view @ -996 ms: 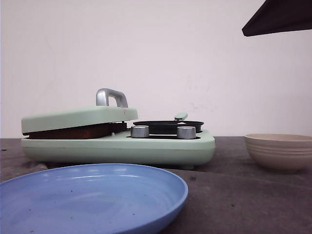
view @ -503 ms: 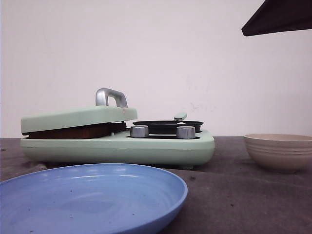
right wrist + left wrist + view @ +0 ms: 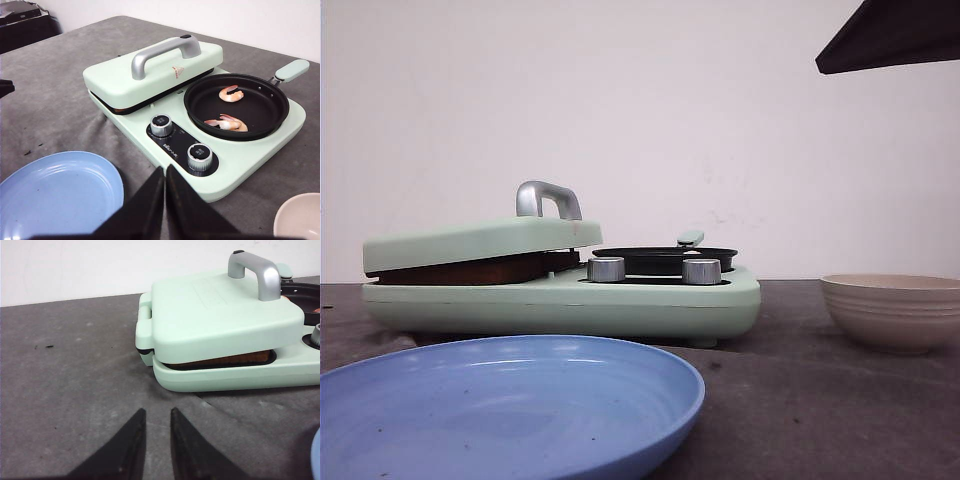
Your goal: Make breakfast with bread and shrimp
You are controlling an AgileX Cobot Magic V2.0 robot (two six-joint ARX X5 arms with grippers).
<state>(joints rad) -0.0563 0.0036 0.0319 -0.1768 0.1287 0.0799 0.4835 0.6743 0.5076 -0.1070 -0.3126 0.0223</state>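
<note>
The bread lies inside the mint-green breakfast maker. Only its brown crust shows, under the press lid, which rests tilted on it; the crust edge also shows in the front view. Three shrimp lie in the black pan on the maker's other half. My left gripper hovers over bare table short of the maker's lid end, its fingers a narrow gap apart and empty. My right gripper is shut and empty, in front of the two knobs.
A blue plate sits in front of the maker, beside my right gripper. A beige bowl stands to the right. The pan's green handle sticks out past the maker's far side. A dark shape hangs at the top right.
</note>
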